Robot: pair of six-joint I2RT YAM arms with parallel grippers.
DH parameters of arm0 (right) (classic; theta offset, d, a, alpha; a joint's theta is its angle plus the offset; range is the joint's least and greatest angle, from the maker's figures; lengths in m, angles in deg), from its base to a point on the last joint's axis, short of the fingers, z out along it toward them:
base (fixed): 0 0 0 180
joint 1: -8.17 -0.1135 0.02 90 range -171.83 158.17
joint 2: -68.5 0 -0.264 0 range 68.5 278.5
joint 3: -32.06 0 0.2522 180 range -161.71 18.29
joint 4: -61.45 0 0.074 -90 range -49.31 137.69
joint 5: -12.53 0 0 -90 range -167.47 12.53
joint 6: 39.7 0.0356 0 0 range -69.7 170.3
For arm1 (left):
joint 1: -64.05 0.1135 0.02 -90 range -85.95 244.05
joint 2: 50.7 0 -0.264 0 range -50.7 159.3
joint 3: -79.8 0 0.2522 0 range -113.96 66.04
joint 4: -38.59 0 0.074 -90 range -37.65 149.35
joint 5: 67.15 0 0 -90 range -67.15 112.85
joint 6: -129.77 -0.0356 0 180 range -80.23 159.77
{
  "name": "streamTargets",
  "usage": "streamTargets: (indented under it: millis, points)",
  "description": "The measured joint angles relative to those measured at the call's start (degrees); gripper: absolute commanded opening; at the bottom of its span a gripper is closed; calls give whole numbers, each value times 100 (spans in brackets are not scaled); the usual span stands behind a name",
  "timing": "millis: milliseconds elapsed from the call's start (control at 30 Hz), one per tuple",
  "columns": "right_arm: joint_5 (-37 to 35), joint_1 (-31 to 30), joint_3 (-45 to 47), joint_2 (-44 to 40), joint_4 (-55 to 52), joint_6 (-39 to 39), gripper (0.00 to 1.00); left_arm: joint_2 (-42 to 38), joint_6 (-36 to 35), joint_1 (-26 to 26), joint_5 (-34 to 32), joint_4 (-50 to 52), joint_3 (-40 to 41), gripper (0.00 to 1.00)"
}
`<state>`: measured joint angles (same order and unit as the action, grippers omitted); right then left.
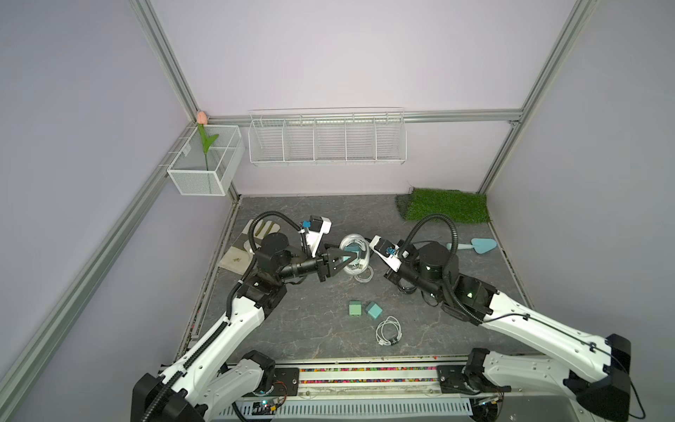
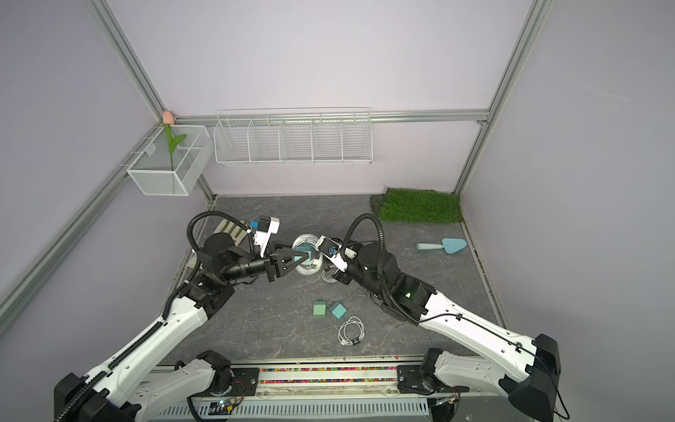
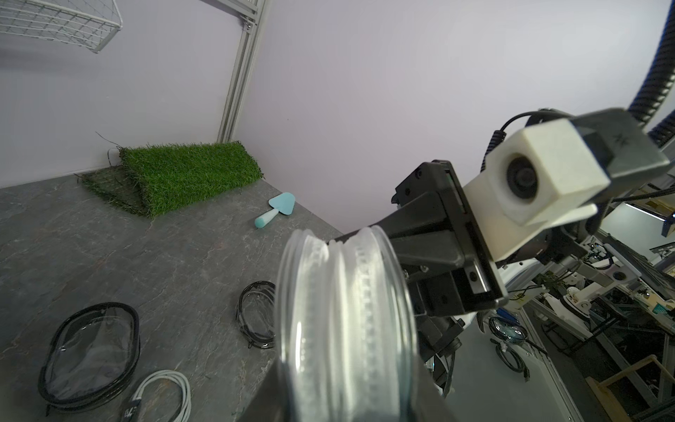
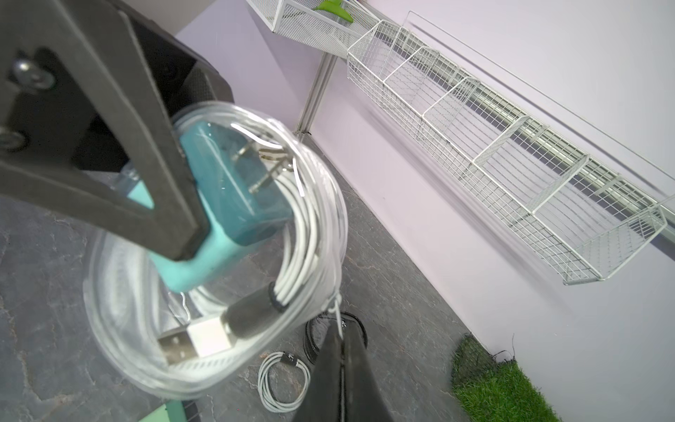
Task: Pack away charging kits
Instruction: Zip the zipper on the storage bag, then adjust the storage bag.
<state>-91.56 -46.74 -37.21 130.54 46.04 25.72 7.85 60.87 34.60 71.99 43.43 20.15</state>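
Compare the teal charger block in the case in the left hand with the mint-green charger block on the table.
The teal square charger block is inside the clear round case gripped by the left hand; the mint-green square charger block lies loose on the grey table. The teal one is bluer, the mint-green one paler. Metal prongs show on the teal one, none on the mint-green one. Both are small and square.
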Motion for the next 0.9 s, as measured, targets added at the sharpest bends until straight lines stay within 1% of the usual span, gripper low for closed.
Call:
streamTargets:
  millis: [100,200,267,367,467,533,633,733,800,900]
  points:
    - [210,127,35,-48,-2,-380,7,299,-142,-9,122,219,-271,0]
    - [343,236,232,-251,122,-671,7,610,-442,-26,275,664,-688,0]
    - [426,372,317,-376,212,-793,7,807,-811,-37,382,1005,-1025,0]
    - [498,570,313,-431,291,-940,7,1182,-1620,-42,531,1617,-1694,0]
    - [466,704,216,-321,415,-1078,7,1904,-2570,-59,579,2830,-2949,0]
    - [437,824,149,-179,614,-1161,7,2533,-3528,-57,649,3875,-4013,0]
    - [579,1073,94,63,813,-1239,7,3169,-4824,-28,562,4968,-5018,0]
    - [905,1351,90,304,883,-1281,7,3545,-6078,-13,323,5880,-5490,0]
    - [1126,1519,83,450,881,-1320,7,3703,-6771,-13,153,6299,-5650,0]
    - [1449,1687,57,645,883,-1419,7,3733,-7659,2,-85,6638,-5678,0]
